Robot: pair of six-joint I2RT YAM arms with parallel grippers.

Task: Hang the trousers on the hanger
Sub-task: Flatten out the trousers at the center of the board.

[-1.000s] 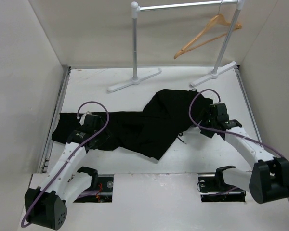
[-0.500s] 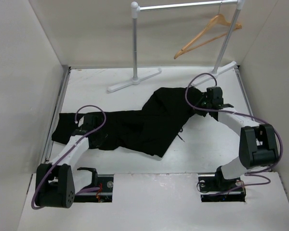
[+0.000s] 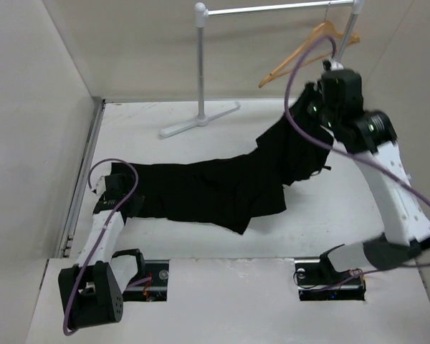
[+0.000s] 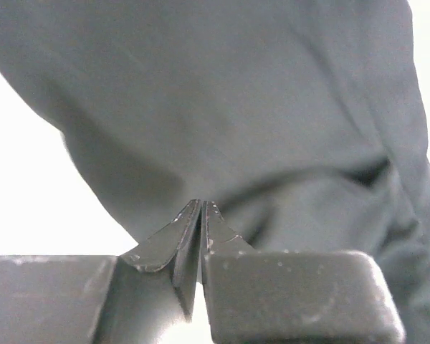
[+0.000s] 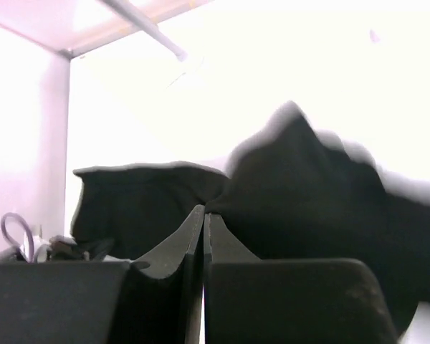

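The white bench point(image 3: 330, 215) carries the trousers point(image 3: 215, 190), which stretch as one long black band from near its left edge across the middle to its far right corner. The left part lies flat on the surface. The right end rises off it, hanging in folds from the right gripper point(image 3: 312, 111), which is held high over that corner.

The grey clothes rail point(image 3: 201, 64) stands along the far edge on two flat feet. The wooden hanger point(image 3: 276, 74) hangs tilted from its bar, close behind the right gripper and apart from the cloth.

The right gripper's jaws are pressed together on the upper end of the garment; its wrist view shows the closed tips point(image 5: 203, 209) with dark fabric point(image 5: 308, 208) just beyond them.

The left gripper point(image 3: 113, 192) sits low at the left end of the trousers. Its jaws point(image 4: 201, 204) are closed too, and the grey-black cloth point(image 4: 215, 107) appears to run into the tips, though the close view leaves this slightly unsure.
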